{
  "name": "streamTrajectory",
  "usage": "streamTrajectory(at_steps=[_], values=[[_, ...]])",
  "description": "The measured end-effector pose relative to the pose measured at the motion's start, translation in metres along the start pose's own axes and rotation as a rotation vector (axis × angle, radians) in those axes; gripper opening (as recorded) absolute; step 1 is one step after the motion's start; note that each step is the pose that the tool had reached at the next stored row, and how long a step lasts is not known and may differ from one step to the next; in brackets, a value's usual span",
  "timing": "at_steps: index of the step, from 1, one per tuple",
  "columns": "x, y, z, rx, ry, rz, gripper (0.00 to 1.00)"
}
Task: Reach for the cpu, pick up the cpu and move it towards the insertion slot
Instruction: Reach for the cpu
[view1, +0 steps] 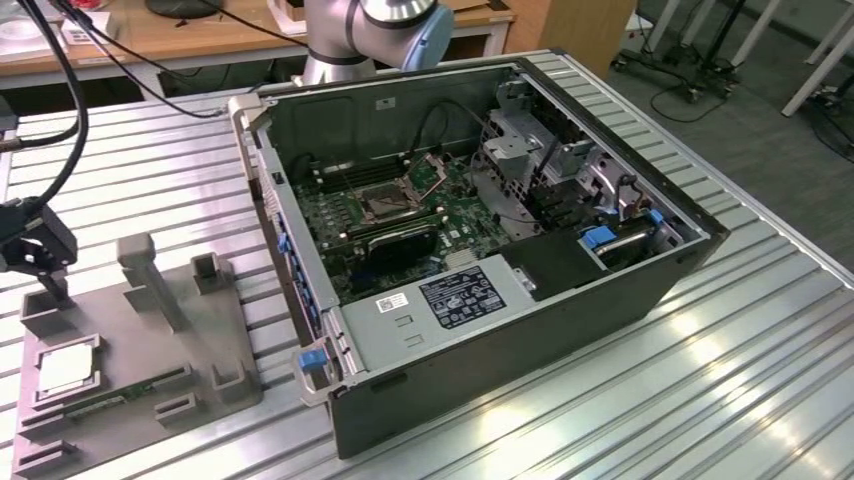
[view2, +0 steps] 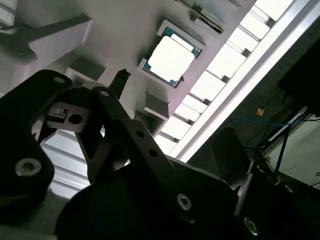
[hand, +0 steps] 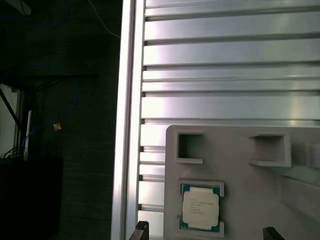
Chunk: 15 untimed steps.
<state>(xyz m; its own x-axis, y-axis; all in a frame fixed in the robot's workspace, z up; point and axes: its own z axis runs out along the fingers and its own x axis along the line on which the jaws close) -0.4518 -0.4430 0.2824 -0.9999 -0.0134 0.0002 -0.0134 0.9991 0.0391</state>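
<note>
The gripper (view1: 48, 282) is seen at the exterior view's left, held over a grey holder (view1: 200, 345) that is laid on the ribbed metal counter (view1: 747, 350). Its two fingers are spread wide apart, and no thing is pinched between them.

In the first wrist view, the two dark fingertips (hand: 141, 231) are seen on either side of the cpu (hand: 200, 208), with a gap left on each side. The cpu is not touched by the gripper. It is found just below the gripper, lying flat in a square pocket of the grey holder. Its pale, shiny top is turned up, and a thin green edge is seen around it. In the second wrist view, the cpu is seen past one fingertip and apart from it.

A long green memory stick (view1: 118, 393) is laid in a groove of the same holder, near the cpu and a bit further from the gripper.

An open computer case (view1: 534, 340) is set on the counter, well apart from the gripper, toward the exterior view's right. The insertion slot (view1: 380, 205) is seen inside the case, on the green board. It is made of a square metal frame with a dark middle. The slot is well apart from both the gripper and the cpu.
</note>
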Motion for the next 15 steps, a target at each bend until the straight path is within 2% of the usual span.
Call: streamTrajectory(at_steps=[1, 15], values=[[0.0000, -0.0001, 0.0011, 0.0000, -0.0001, 0.001, 0.93], [-0.0001, -0.0002, 0.0020, 0.0000, 0.0000, 0.002, 0.93]])
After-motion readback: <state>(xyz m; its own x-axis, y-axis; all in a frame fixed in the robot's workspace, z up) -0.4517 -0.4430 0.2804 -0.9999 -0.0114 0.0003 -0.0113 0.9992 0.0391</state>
